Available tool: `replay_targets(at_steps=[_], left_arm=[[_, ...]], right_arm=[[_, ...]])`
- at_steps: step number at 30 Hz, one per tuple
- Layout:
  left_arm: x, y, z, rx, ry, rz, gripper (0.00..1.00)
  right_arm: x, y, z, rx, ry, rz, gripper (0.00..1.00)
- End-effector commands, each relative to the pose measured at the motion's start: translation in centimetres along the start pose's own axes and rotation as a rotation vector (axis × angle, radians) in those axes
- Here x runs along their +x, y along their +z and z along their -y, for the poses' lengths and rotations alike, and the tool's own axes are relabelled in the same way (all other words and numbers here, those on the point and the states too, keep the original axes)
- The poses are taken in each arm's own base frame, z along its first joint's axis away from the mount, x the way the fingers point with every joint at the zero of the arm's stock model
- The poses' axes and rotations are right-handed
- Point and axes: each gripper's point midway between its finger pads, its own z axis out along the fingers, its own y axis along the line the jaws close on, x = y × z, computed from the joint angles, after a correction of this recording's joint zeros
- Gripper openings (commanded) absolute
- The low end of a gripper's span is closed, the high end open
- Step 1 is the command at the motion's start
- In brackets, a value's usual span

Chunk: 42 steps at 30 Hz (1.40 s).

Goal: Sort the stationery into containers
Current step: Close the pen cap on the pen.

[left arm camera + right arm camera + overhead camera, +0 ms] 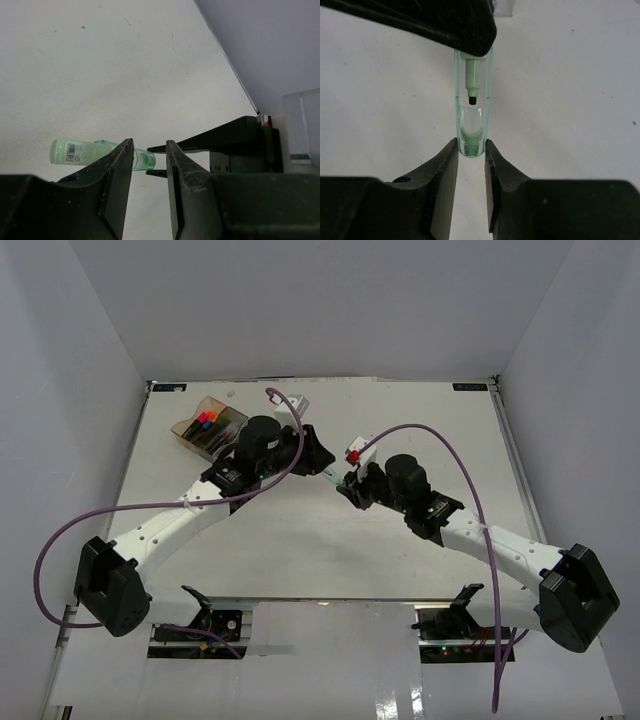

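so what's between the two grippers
a translucent mint green marker, its capped end pinched in the right gripper, reaching the left gripper; right wrist view

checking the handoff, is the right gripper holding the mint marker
Yes, the right wrist view shows the right gripper pinching the mint marker by its clear cap.

our left gripper (150,146), fingers slightly apart, hangs over a mint marker (80,151) whose end the right gripper (149,161) pinches.

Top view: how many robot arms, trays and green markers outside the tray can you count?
Robot arms: 2
Organiser tray: 1
Mint marker outside the tray: 1
Total: 4
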Motion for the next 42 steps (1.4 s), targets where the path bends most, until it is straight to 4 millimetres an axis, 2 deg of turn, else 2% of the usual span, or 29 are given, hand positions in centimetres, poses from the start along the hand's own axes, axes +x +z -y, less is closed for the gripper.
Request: replay_targets(at_steps=[1,4,5,8,9,10,12,16,20,32,42], left_arm=[[-3.6,-2.2,2.9,0.070,0.034,0.094,0.43],[-3.8,-2.5,2.7,0.049,0.048,0.093,0.43],[-4.1,-2.6,2.2,0.022,0.049,0.109,0.43],[-5.2,-3.8,1.6,-0.031,0.043,0.167,0.44],[-5.9,-4.3,0.8,-0.082,0.036,0.201,0.44],[-6.3,-4.6,0.2,-0.120,0.031,0.220,0.44],[-6.6,-5.1,-1.3,-0.210,0.017,0.233,0.44],[-6.8,-5.6,-2.0,-0.244,-0.008,0.238,0.45],[-6.0,-5.1,-2.5,-0.250,-0.038,0.205,0.46],[-6.1,-4.0,0.6,-0.088,-0.052,0.157,0.48],[-3.6,-2.6,0.6,-0.047,-0.074,0.068,0.44]], right_arm=[[-1.7,0.4,-0.1,-0.009,-0.021,0.087,0.17],[-1.8,0.3,-0.3,-0.016,-0.026,0.109,0.17],[-2.4,0.2,-0.2,-0.009,-0.032,0.143,0.16],[-2.2,-0.3,-0.2,0.001,-0.042,0.188,0.14],[-2.8,-0.5,-0.2,0.005,-0.047,0.219,0.14],[-2.4,-0.6,-0.3,0.003,-0.050,0.218,0.14],[-2.9,-0.9,-0.3,0.003,-0.057,0.243,0.14],[-3.2,-1.6,-0.4,0.008,-0.064,0.278,0.15],[-4.1,-2.4,-0.6,0.004,-0.072,0.331,0.15],[-4.8,-2.7,-0.7,-0.001,-0.085,0.350,0.15],[-5.5,-2.6,-0.7,-0.004,-0.090,0.362,0.15]])
